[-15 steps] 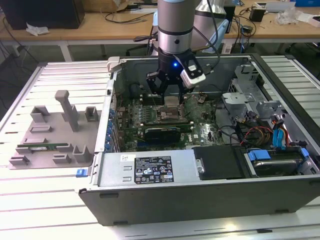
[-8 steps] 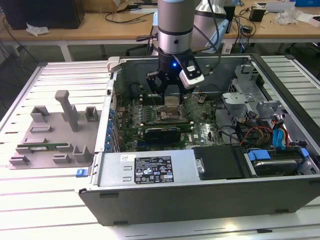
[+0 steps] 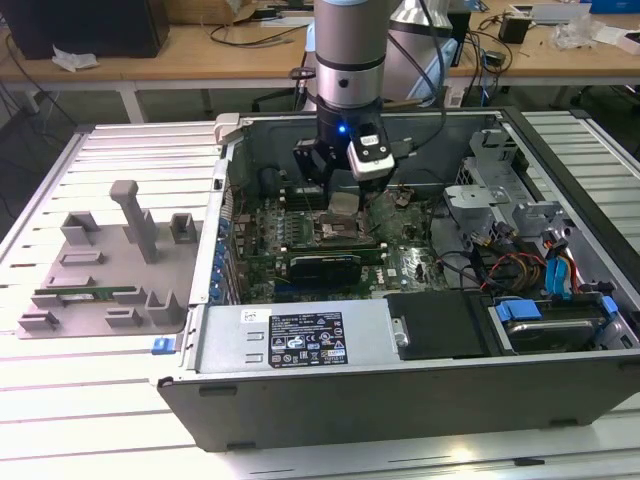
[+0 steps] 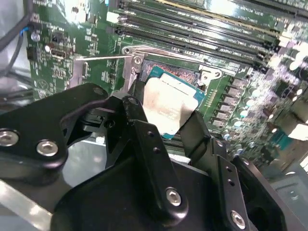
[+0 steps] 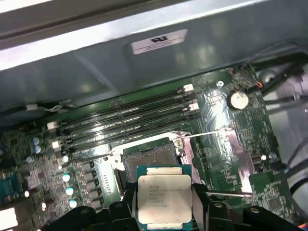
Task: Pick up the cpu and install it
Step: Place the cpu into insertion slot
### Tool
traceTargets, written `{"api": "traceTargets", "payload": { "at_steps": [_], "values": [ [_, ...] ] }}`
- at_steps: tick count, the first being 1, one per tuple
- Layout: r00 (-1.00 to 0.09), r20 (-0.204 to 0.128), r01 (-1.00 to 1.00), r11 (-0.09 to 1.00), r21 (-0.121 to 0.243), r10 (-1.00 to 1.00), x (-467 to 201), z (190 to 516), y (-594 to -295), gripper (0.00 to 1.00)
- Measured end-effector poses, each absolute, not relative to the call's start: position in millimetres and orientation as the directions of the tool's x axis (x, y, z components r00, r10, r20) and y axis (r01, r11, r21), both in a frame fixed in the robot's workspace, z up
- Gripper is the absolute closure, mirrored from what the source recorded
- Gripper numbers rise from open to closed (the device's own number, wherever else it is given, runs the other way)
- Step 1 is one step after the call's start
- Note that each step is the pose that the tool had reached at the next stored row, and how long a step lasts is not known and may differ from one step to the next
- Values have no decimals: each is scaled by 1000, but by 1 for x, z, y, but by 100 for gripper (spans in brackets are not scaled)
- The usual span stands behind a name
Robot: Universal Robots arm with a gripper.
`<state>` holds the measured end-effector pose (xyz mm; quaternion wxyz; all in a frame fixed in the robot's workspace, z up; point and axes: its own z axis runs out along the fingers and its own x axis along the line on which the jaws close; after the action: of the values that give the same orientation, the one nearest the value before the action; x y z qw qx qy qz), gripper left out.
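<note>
- Holding the small flat square cpu [image 5: 162, 190], with its shiny silver metal top and thin green rim, in my black two-fingered tool [image 5: 163, 208]. The fingers [image 5: 199, 204] are drawn in narrow on two opposite edges of the chip, with the silver top facing both wrist views.
- Reason for the edge grip, in my judgement: it keeps the underside free to meet the contacts and puts no pressure on the top.
- Location: the cpu hangs inside the open grey metal computer case [image 3: 300, 390], over the near edge of the square black socket with a metal frame [image 5: 149, 161]. It looks apart from the socket and not seated. I cannot judge the gap itself.
- Socket condition: the dark contact field lies exposed, and a thin silver retention lever [image 5: 226, 194] stands out to one side. I judge the socket ready to receive the chip.
- Edges: in the first wrist view the cpu's sides run roughly parallel to the socket's sides. In the second wrist view the chip appears slightly tilted against the green motherboard [image 5: 226, 159].
- Room: long black memory slots [image 5: 130, 120] run just beside the socket on one side, and the lever lies on another. That leaves my fingers little margin outside the frame.
- Outside the case, on the exterior view's left, a grey moulded fixture tray [image 3: 100, 280] rests on the white slatted surface [image 3: 60, 420], well apart from the work.
</note>
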<state>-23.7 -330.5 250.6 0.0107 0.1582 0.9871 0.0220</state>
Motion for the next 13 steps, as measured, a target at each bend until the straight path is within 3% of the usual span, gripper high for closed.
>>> {"api": "traceTargets", "payload": {
  "at_steps": [13],
  "values": [
    [-777, -14, 629, 776, 47, 630, -24, 249, -331, 46]
  ]
}}
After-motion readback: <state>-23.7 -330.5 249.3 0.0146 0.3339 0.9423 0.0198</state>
